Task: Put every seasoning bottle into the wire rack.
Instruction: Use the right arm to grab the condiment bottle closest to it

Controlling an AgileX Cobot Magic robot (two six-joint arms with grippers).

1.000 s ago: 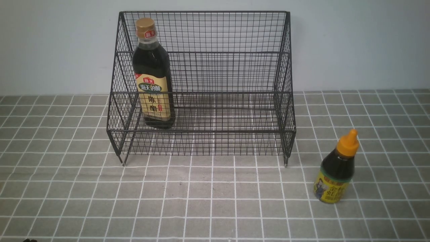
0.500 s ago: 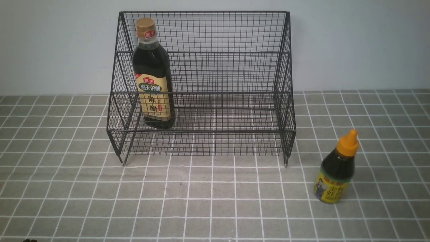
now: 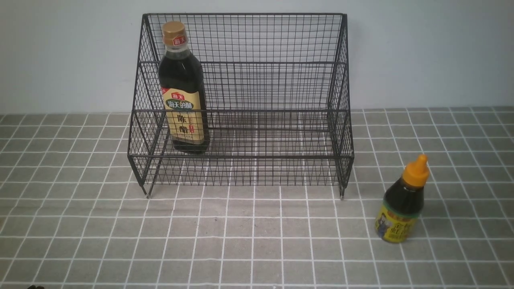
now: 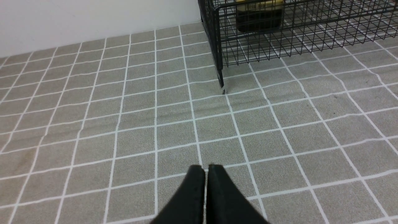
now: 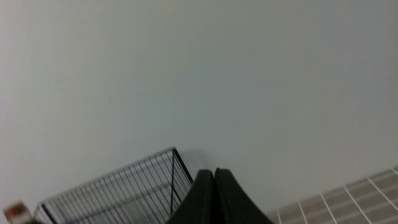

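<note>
The black wire rack stands at the back of the table against the wall. A tall seasoning bottle with a gold cap and beige-green label stands upright on its lower tier at the left end; its base shows in the left wrist view. The short seasoning bottle, orange nozzle cap and yellow label, stands upright on the cloth to the right of the rack. My left gripper is shut and empty, low over the cloth short of the rack's front left leg. My right gripper is shut and empty, aimed at the wall beside the rack's top corner.
A grey cloth with a white grid covers the table. A plain pale wall rises directly behind the rack. Neither arm shows in the front view.
</note>
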